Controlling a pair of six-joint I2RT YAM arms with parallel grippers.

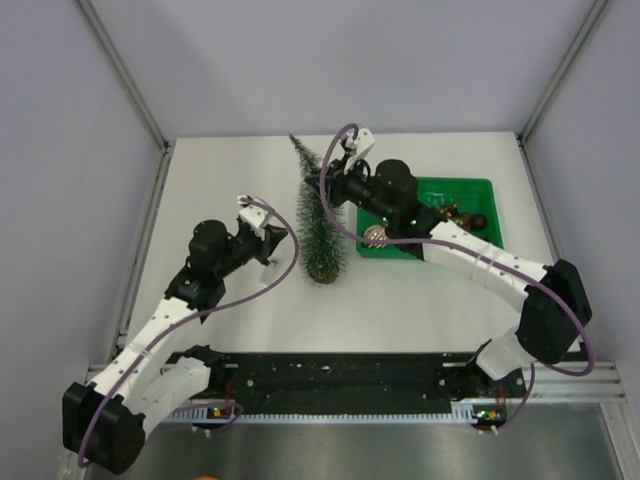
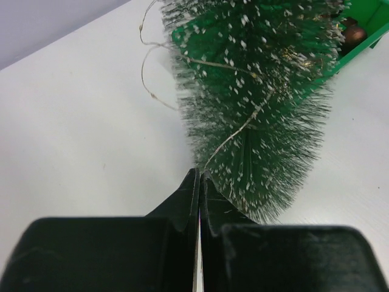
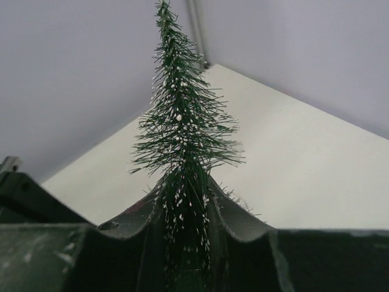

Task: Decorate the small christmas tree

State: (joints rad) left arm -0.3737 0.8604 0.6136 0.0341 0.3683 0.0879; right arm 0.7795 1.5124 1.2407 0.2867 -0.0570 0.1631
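The small christmas tree (image 1: 322, 238) stands mid-table on its brown disc base, dark green with white flecks. My right gripper (image 1: 326, 186) is shut on its upper stem; in the right wrist view the tree top (image 3: 178, 121) rises from between the fingers of that gripper (image 3: 185, 191). My left gripper (image 1: 287, 236) is at the tree's left side. In the left wrist view this gripper (image 2: 199, 174) is shut on a thin light wire (image 2: 234, 135). The wire runs up across the tree's branches (image 2: 261, 79) and loops off to the left.
A green plastic tray (image 1: 470, 190) sits right of the tree under my right arm, holding a silver ball (image 1: 375, 236) and brown ornaments (image 1: 465, 215). Its corner shows in the left wrist view (image 2: 368, 15). Grey walls enclose the white table.
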